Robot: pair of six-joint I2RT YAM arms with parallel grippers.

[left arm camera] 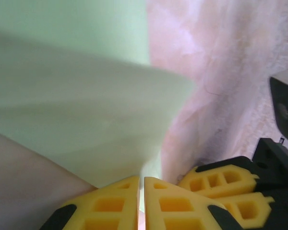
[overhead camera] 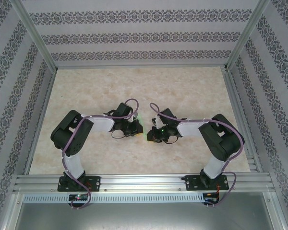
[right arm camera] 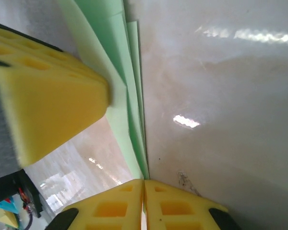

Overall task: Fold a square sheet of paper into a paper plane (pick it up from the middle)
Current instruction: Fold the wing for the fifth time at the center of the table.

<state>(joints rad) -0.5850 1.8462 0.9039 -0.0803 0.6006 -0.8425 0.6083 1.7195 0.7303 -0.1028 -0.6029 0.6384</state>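
The sheet of paper [overhead camera: 141, 120] is pale mint green and hangs between my two grippers over the middle of the table. In the right wrist view the paper [right arm camera: 127, 110] is folded into several stacked layers with long straight edges; I cannot tell whether it has the plane's shape. My left gripper [left arm camera: 144, 184] is shut on the paper [left arm camera: 77, 105], which curves up and away from its yellow fingers. My right gripper [right arm camera: 144, 184] is shut on the folded edge. The left gripper [overhead camera: 136, 126] and right gripper [overhead camera: 152, 132] almost touch. The left gripper's finger [right arm camera: 48, 100] presses the paper's side.
The beige marbled table [overhead camera: 182, 91] is bounded by patterned walls [overhead camera: 134, 36] at the back and sides. An aluminium rail [overhead camera: 144, 182] runs along the near edge where the arm bases are bolted. The right gripper's yellow fingers [left arm camera: 221, 184] crowd the left wrist view.
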